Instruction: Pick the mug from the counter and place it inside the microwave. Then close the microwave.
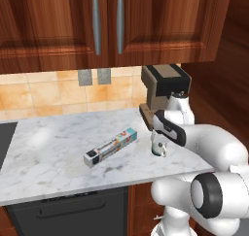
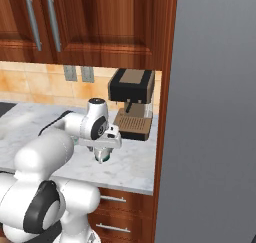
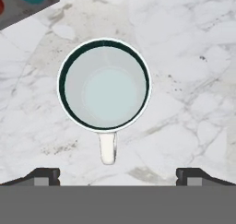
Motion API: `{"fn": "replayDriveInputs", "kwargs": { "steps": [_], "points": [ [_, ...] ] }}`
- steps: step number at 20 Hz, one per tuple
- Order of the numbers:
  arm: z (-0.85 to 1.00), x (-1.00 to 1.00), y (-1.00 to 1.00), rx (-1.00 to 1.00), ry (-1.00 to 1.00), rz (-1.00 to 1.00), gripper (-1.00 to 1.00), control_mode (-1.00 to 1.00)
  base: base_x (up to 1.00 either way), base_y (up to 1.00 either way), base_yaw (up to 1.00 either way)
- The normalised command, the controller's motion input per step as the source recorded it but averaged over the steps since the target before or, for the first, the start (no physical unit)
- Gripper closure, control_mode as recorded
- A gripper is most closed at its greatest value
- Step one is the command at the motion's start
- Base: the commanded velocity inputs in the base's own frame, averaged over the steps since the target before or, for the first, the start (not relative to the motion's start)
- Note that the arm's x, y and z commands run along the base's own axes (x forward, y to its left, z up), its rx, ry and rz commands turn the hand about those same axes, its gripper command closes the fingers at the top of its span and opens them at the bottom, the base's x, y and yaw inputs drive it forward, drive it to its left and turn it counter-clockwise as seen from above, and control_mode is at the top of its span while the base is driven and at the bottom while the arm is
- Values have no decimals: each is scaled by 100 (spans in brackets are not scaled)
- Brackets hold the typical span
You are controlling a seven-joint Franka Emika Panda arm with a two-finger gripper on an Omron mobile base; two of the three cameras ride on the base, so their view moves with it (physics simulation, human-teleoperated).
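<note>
I count one mug (image 3: 104,84) on the table (image 1: 44,157), one foil-wrap box (image 1: 110,147) left of the mug, and one coffee machine (image 1: 163,90) behind it. Above the table I see two wall outlets (image 1: 94,76) and two cabinet door handles (image 1: 108,22).

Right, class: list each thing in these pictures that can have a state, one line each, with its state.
mug: upright on the counter, empty, handle towards the claw, not gripped.
claw: open, above the mug, fingertips spread wide.
foil-wrap box: closed, lying flat on the counter.
coffee machine: upright, nothing on its tray.
upper cabinet doors: shut.
</note>
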Motion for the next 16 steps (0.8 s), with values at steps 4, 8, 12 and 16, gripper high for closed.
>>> {"fn": "replayDriveInputs", "kwargs": {
  "steps": [4,8,12,16],
  "points": [
    [0,0,0,0,0,1,-100,-100,0,0,0],
    [0,0,5,0,0,3,-100,-100,0,0,0],
    [-2,0,10,0,0,5,-100,-100,0,0,0],
    [-7,0,15,0,0,6,-100,-100,0,0,0]
  ]
}}
